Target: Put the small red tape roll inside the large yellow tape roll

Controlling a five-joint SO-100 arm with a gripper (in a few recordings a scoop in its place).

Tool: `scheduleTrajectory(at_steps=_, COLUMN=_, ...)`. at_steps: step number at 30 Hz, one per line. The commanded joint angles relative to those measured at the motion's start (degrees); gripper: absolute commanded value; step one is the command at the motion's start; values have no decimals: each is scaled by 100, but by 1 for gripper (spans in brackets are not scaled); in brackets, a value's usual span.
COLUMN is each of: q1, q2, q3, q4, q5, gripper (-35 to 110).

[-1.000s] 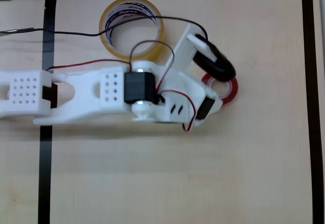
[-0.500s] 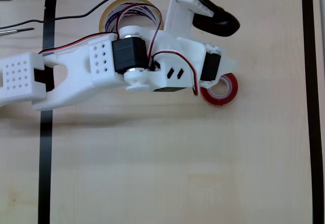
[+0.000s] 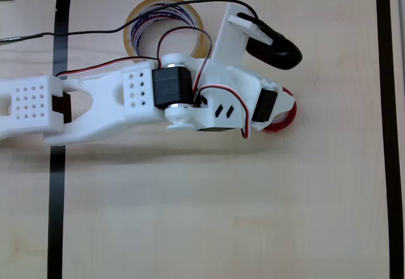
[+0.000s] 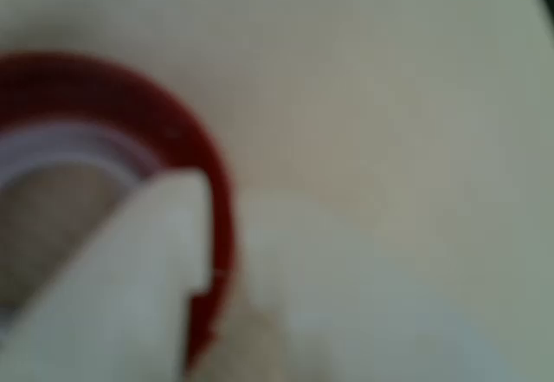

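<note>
Right in front of the wrist camera, blurred by closeness, the pincer (image 4: 221, 261) has its two pale fingers (image 4: 147, 261) over the wall of the small red tape roll (image 4: 130, 105), closed with nothing between them. The roll lies flat on the light wooden tabletop (image 4: 415, 96). In the overhead view the white arm (image 3: 126, 102) reaches in from the left and covers most of the red roll (image 3: 286, 116), leaving a red arc at its right end. Farther off, toward the top of that view, the large yellow tape roll (image 3: 136, 23) lies flat, partly under the arm's black cable (image 3: 95, 31), well apart from the red one, inside a black tape border (image 3: 60, 190).
</note>
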Motion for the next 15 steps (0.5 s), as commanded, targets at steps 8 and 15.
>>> scheduleTrajectory(at_steps=8, q1=18, q2=202, q3=-325, q4=642, q5=809, gripper=0)
scheduleTrajectory(at_steps=15, q1=149, q2=62, q3=-325, q4=1318, q5=1011, gripper=0)
